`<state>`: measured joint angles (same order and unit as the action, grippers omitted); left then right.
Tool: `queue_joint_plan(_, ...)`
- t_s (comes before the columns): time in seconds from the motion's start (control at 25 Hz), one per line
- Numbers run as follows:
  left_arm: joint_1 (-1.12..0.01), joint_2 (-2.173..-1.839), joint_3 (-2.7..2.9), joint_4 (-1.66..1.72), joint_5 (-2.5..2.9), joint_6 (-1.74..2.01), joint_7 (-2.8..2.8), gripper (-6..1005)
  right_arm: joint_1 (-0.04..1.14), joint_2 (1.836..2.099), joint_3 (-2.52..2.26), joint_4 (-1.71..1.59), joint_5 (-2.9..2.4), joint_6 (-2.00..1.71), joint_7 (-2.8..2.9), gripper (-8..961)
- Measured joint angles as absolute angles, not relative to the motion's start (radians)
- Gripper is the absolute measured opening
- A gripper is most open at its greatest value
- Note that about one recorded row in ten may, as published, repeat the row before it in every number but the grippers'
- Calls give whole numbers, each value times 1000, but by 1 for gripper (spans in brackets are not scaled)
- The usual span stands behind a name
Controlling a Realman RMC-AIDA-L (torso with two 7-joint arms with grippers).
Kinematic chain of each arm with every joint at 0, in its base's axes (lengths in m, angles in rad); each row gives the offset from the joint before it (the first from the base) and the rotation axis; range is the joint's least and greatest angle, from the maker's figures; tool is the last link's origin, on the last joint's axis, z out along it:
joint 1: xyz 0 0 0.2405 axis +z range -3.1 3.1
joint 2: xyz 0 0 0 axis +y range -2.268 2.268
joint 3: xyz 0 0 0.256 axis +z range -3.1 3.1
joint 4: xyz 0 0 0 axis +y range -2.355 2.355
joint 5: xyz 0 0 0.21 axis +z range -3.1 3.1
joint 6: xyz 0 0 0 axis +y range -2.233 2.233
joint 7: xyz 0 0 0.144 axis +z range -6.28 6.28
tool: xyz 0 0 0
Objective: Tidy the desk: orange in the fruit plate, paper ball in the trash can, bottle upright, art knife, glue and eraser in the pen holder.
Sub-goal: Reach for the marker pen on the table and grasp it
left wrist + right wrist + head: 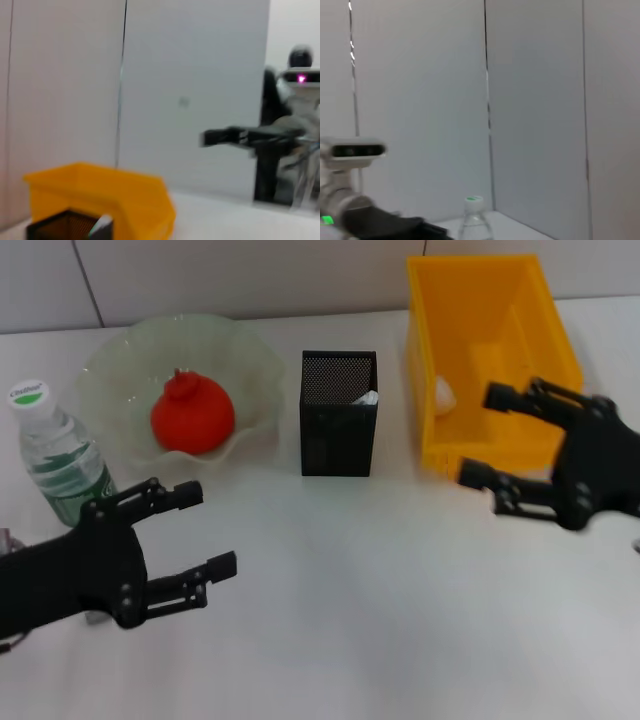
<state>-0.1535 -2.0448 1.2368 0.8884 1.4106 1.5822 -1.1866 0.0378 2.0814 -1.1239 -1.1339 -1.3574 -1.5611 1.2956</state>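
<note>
- Head view: the orange [192, 418] lies inside the fruit plate [250, 365] in the upper left of the frame.
- The bottle [55, 453] stands upright at the left edge, just left of the fruit plate, its white cap on top.
- The pen holder [339, 413] stands at upper centre, with a small pale item showing at its inner right corner; what that item is cannot be told.
- The trash can [480, 350] fills the upper right; something white lies against its inner left wall.
- The left gripper [205, 530] hangs over the white table [380, 610] at lower left, below the bottle and the fruit plate, its two fingers spread wide with nothing between them.
- The right gripper [485, 435] hangs at the right, over the near wall of the trash can, fingers likewise wide apart and empty.
- Left wrist view: the trash can [125, 200] sits at lower left with the pen holder [60, 227] in front of it; the right gripper's arm [250, 136] reaches in from the right.
- Right wrist view: the bottle [474, 220] stands at bottom centre against the wall, and a dark arm [385, 225] shows at lower left.
</note>
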Motion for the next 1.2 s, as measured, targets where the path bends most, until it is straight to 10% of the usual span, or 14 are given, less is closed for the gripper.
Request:
queue_joint_plan(0.36,-122,-2067,1385,1637,2069,1458,-1861,829,137,2046,-848,-678,-1616,-1848,969,840)
queue_joint_plan(1.2,-431,-2076,1686,1624,2591,1531,-2418,810,172,2073,-839,-568,-1735,-1802,855,839)
